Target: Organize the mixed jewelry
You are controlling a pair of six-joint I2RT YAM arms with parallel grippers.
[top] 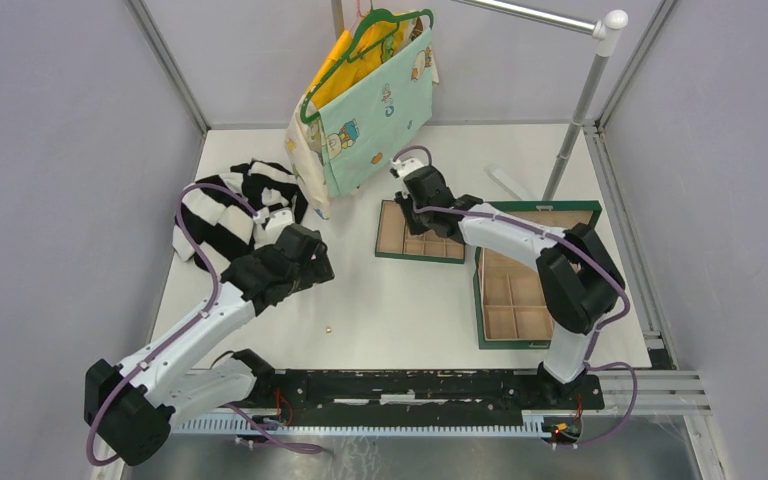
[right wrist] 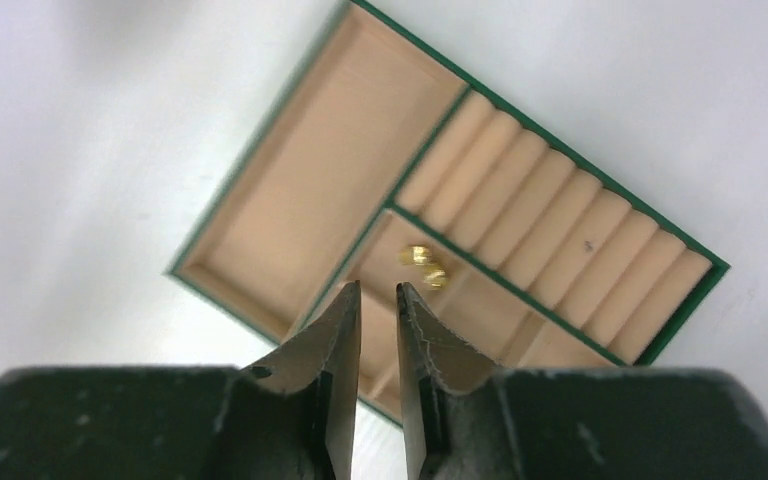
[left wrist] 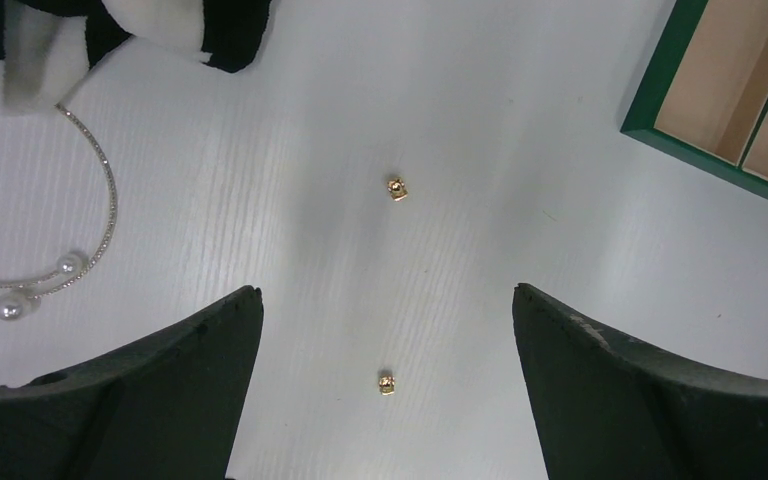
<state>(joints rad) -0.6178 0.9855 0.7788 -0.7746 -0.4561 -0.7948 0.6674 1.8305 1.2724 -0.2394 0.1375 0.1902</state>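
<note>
A white table (top: 390,300) carries a crumpled black-and-white striped garment (top: 222,205) at its far left. Near the centre sits a small green tray (top: 400,238) with tan compartments, and a larger green box (top: 515,300) is just to its right. A tiny gold piece (left wrist: 396,188) and a second gold piece (left wrist: 387,382) lie apart on the bare surface. A thin pearl-tipped bangle (left wrist: 68,264) rests with one end at the garment's edge.

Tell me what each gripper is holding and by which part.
Nothing is held. The left gripper stands wide open above two loose gold pieces; the right gripper has slightly parted, empty jaws.
</note>
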